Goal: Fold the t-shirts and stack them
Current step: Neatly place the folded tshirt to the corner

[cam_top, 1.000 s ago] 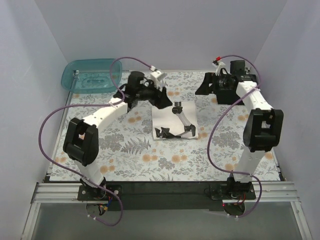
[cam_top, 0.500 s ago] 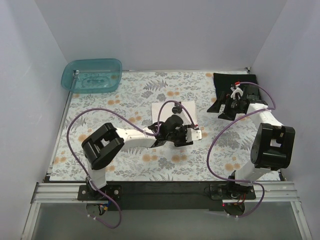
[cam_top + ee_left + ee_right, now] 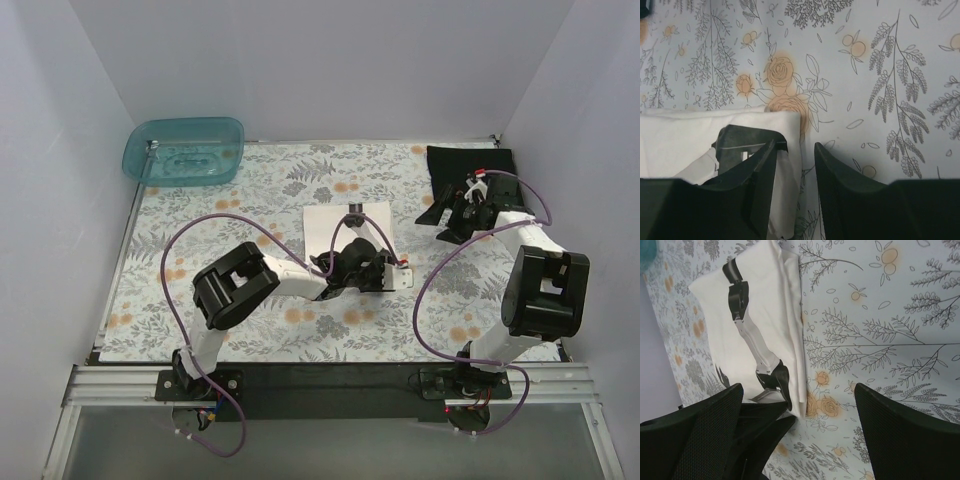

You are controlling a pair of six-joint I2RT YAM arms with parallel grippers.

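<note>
The cream-white t-shirt (image 3: pixel 335 228) lies folded in the middle of the cloth, with a black-and-grey print on top. It also shows in the right wrist view (image 3: pixel 757 315) and the left wrist view (image 3: pixel 685 135). My left gripper (image 3: pixel 398 276) is low at the shirt's near right corner. Its jaws (image 3: pixel 795 147) are open, one finger over the shirt and one over the cloth, with the shirt's edge between them. The black t-shirt (image 3: pixel 462 160) lies folded at the back right. My right gripper (image 3: pixel 443 216) hovers just in front of it, wide open (image 3: pixel 799 390) and empty.
A translucent teal tub (image 3: pixel 185 150) stands at the back left corner. The grey-and-orange floral cloth (image 3: pixel 250 190) covers the table. White walls close in the left, back and right sides. The left arm's fingers (image 3: pixel 771 426) show in the right wrist view.
The left arm came from the back of the table to the white shirt's near right corner and has edged further right. The right gripper has drawn back a little from the black shirt.
</note>
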